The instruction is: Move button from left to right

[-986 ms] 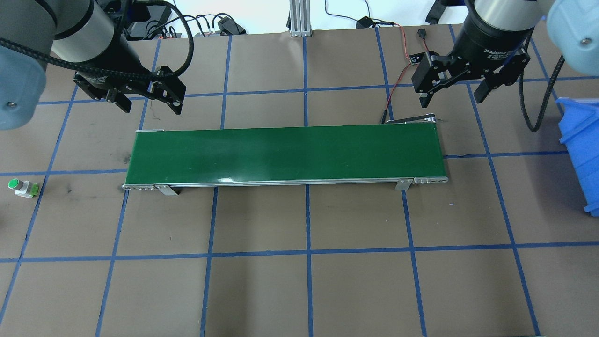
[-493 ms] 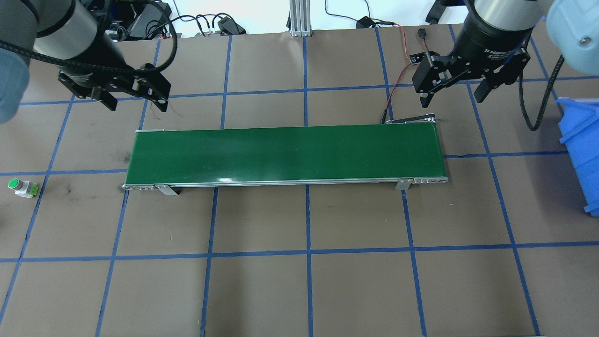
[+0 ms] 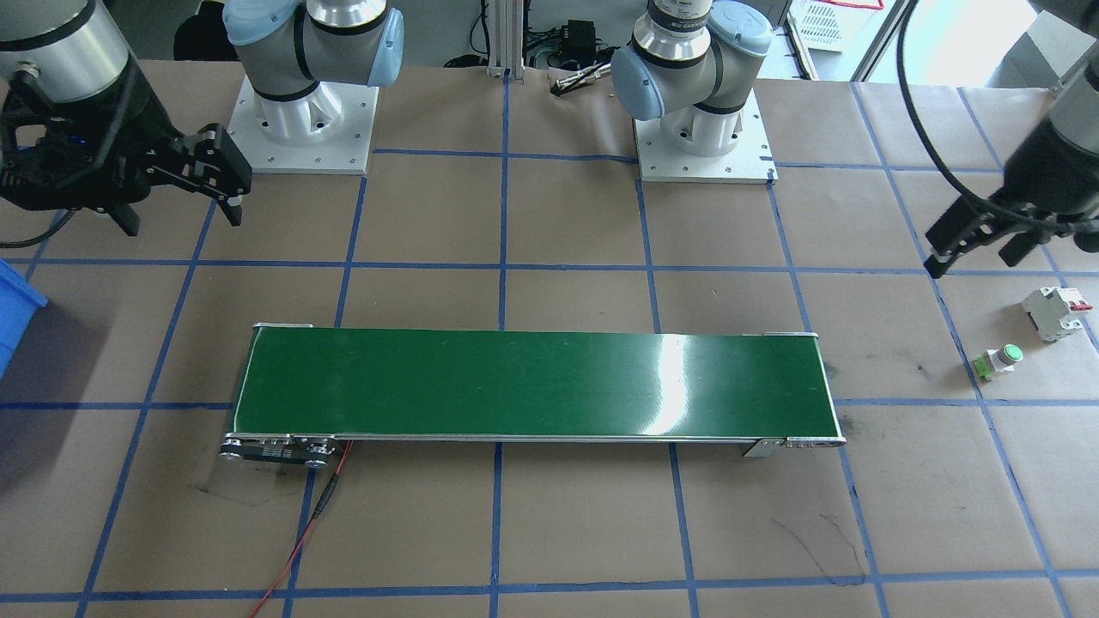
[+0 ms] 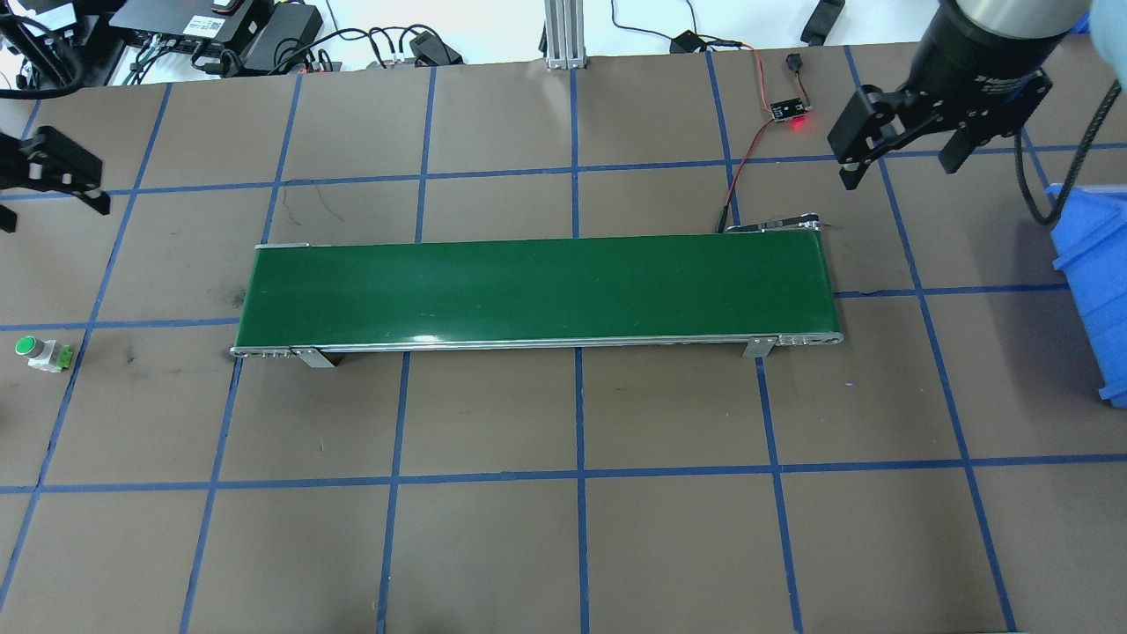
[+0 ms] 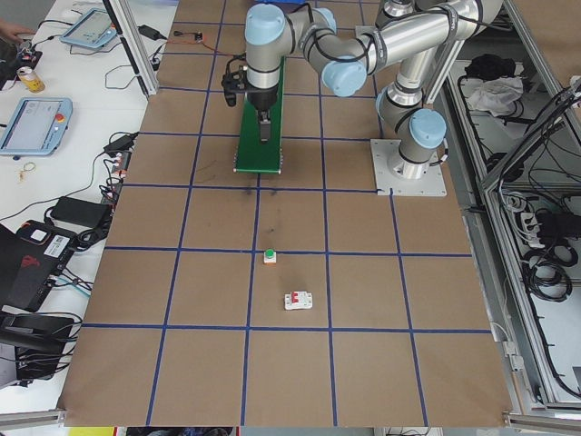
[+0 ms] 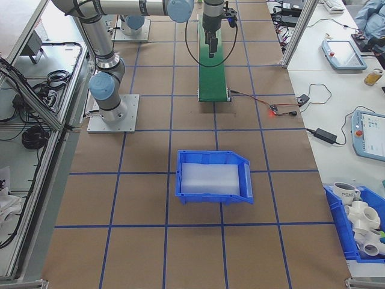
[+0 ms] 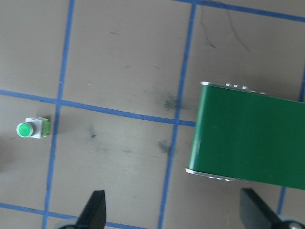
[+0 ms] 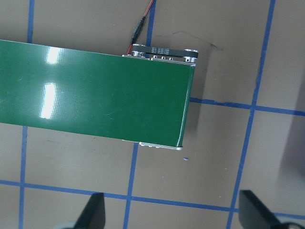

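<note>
The left gripper (image 3: pixel 979 245) sits at the right edge of the front-facing view, at the far left edge of the overhead view, its two fingers spread wide with nothing between them. Its arm rises out of the upper right corner of the front-facing frame. The right gripper (image 4: pixel 902 163) hangs in the upper right of the overhead view, fingers (image 4: pixel 850 172) pointing down and also spread apart, empty. Its dark wrist runs up out of the top edge.

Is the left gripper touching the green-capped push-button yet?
Apart. In the front-facing view the left gripper hangs well short of the green-capped push-button, with bare table between.
</note>
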`<state>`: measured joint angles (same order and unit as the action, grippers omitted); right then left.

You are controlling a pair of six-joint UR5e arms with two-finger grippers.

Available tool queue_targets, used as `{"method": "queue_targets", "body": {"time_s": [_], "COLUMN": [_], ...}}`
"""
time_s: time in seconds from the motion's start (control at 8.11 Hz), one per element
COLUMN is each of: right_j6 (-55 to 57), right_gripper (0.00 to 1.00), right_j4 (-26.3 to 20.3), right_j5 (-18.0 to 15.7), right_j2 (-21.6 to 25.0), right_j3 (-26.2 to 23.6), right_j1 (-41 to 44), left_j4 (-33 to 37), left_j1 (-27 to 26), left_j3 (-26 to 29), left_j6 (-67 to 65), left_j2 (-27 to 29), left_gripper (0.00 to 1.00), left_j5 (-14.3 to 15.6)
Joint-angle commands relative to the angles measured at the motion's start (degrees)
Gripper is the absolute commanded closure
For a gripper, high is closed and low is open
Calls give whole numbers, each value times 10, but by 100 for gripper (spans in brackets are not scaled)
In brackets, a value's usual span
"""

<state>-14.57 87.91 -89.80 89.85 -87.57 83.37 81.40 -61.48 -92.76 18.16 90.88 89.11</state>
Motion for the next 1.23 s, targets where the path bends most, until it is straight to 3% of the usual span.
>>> {"method": "queue_targets", "body": {"time_s": [0.0,0.25,0.49,1.11], "right_j6": [-177,-243,-185,115], "right_gripper": [0,0,0,0], "right_j4": [15,10,2,-3], "right_j5": [-1,9,29,26], "right_j2": [-4,-5,5,16], "right_j3": [1,-1,-3,-3], "right_j1": [-111,-174,-168,42], "left_j4": [-90,-153,-184,-215], "left_j1": [132,165,174,185], "left_j3": [3,4,-1,-1], "left_j6": [117,190,195,234], "left_j2": [87,153,203,279], "left_gripper": [0,0,0,0], "left_j5": [6,8,8,23]}}
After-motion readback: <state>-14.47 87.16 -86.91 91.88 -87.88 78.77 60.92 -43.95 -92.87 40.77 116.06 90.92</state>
